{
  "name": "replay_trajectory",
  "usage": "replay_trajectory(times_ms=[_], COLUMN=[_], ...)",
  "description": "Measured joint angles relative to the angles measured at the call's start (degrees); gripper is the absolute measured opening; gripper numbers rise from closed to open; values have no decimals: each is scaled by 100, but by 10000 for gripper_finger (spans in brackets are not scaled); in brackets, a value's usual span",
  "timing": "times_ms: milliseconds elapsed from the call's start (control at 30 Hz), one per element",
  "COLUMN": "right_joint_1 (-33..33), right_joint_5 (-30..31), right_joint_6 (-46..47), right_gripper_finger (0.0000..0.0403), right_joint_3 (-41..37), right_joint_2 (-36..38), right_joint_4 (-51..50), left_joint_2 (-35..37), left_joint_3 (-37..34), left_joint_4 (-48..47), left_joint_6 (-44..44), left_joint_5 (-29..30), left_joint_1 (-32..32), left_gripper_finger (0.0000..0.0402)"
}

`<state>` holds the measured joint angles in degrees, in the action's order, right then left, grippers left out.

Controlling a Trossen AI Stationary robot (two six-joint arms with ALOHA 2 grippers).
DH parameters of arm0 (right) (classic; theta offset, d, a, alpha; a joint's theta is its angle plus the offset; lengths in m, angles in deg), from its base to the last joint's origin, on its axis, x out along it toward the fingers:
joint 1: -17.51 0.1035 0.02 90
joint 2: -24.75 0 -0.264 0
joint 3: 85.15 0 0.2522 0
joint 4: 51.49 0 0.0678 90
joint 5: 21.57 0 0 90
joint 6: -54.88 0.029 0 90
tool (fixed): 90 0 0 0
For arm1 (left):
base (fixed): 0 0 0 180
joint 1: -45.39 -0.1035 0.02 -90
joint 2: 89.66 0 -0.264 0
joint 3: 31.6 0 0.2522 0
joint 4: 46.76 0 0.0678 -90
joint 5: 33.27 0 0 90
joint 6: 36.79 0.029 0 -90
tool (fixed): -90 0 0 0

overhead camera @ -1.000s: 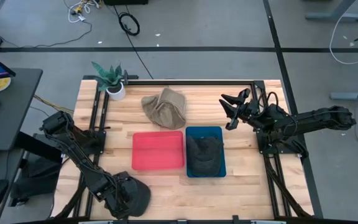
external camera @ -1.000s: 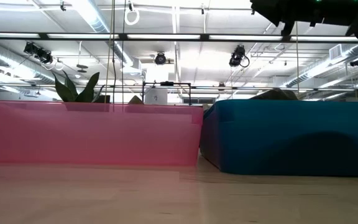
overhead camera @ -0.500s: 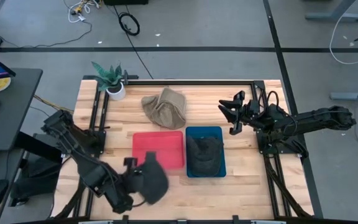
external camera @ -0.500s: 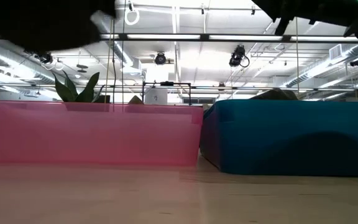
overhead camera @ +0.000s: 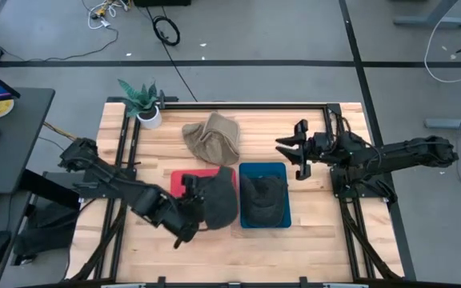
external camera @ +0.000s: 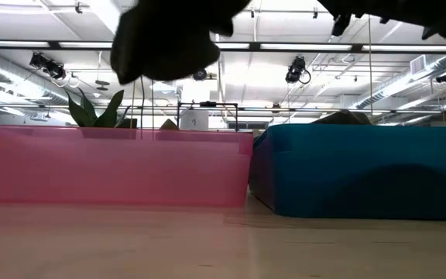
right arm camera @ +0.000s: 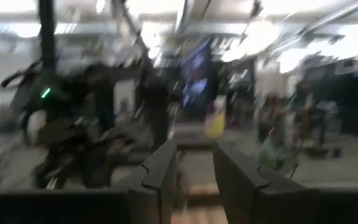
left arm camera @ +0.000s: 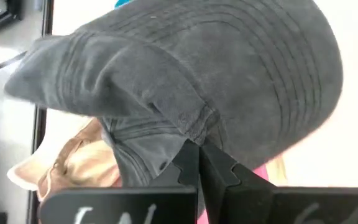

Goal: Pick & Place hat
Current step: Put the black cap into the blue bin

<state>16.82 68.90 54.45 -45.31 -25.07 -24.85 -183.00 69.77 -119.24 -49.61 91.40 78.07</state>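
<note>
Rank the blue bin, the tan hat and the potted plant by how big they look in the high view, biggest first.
1. Blue bin
2. Tan hat, not far behind the bin; some of the bin is hidden by the dark hat lying in it, so this gap is loose
3. Potted plant, clearly smallest

three hats (overhead camera: 218,200) (overhead camera: 213,138) (overhead camera: 263,200), two bins (overhead camera: 184,178) (overhead camera: 282,172), one plant (overhead camera: 141,99)
</note>
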Motion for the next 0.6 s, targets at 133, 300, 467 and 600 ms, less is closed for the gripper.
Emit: replay_trajectory(times_ms=[133,300,467,600], right_joint_1=[39,235,455,585], right_joint_5=[-277,-309,-315,-322], right_joint_6=[-3,-172,-327,-291], right_gripper_finger=[111,111,111,111], right_joint_3=[566,839,1120,1612], right_joint_2=[-99,-383,-888,-1383], right_joint_4=[-1495,-2072,-2568,-3159], left_joint_2=[-5,-2,-2,-2], left_joint_3=[-313,-371,-371,-371], left_joint_4=[262,495,717,756], left_joint_6=[397,776,1261,1402], left_joint_5=[-375,-452,-449,-456], left_joint_1=[-202,-344,-366,-372], left_gripper_finger=[2,2,2,2])
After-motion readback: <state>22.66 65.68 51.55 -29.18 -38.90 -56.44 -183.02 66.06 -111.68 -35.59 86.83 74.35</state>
